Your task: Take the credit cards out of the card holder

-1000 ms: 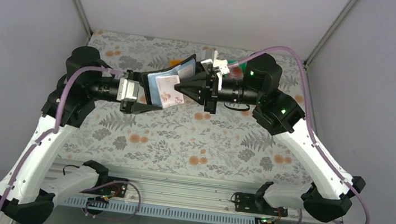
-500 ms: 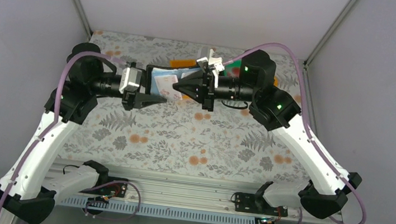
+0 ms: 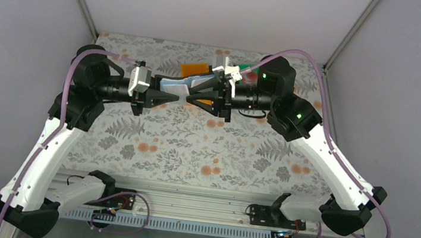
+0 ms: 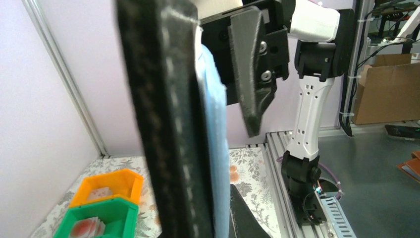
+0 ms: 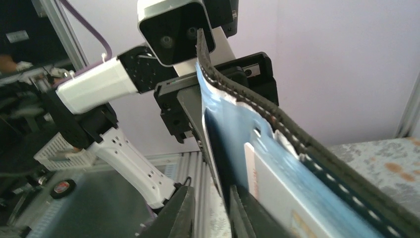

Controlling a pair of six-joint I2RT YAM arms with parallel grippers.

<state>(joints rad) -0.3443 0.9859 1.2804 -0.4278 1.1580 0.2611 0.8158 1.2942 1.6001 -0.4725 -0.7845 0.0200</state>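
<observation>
Over the floral-patterned table [image 3: 193, 147], the small black stitched leather card holder [image 3: 176, 84] is hanging in the air between both arms; the left gripper [image 3: 174, 97] is clamping it tight; the right gripper [image 5: 212, 196] is keeping its fingers slightly apart at the blue inner face; the right wrist view is showing a pale rectangular credit card [image 5: 275, 186] tucked in a pocket, its lower end cut off; the left wrist view is giving just a blurred spine.
</observation>
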